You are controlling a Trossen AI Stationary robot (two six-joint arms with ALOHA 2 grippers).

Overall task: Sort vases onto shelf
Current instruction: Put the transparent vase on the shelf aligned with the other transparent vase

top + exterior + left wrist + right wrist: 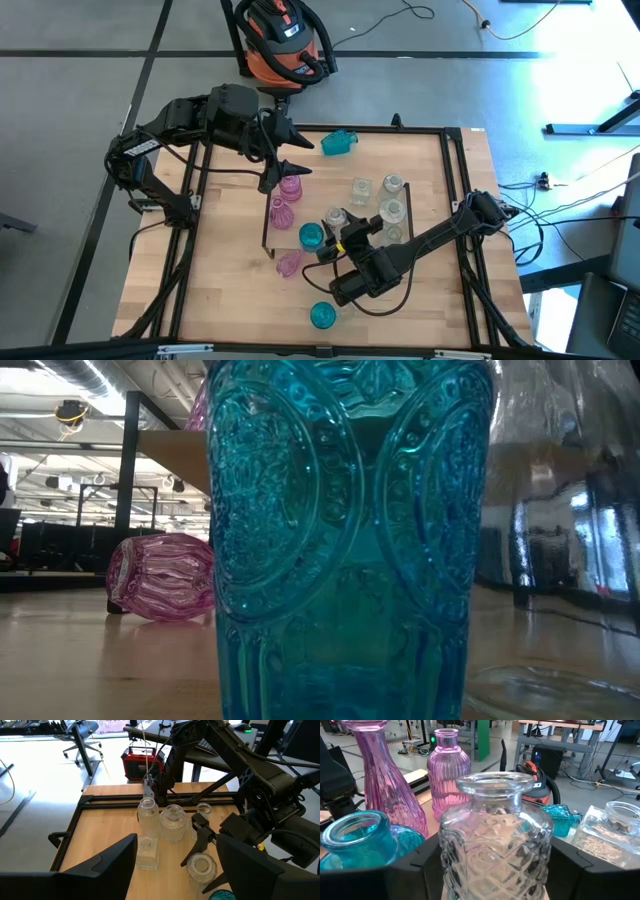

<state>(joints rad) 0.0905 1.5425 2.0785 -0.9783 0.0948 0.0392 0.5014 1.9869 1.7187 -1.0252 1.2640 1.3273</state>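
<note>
right gripper point(340, 232) open around a clear diamond-cut vase point(495, 840); left gripper point(287, 153) wide open; most vases on the shelf point(268, 215), three still off it.

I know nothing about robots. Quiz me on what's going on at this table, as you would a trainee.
1. True or false: the left gripper has its jaws open.
2. The vase between the right gripper's jaws is: A pink, B teal, C clear.
3. Fill in: the teal vase alone near the table's edge is lying on its ____.

Key: 1 true; 2 C; 3 side.
</note>
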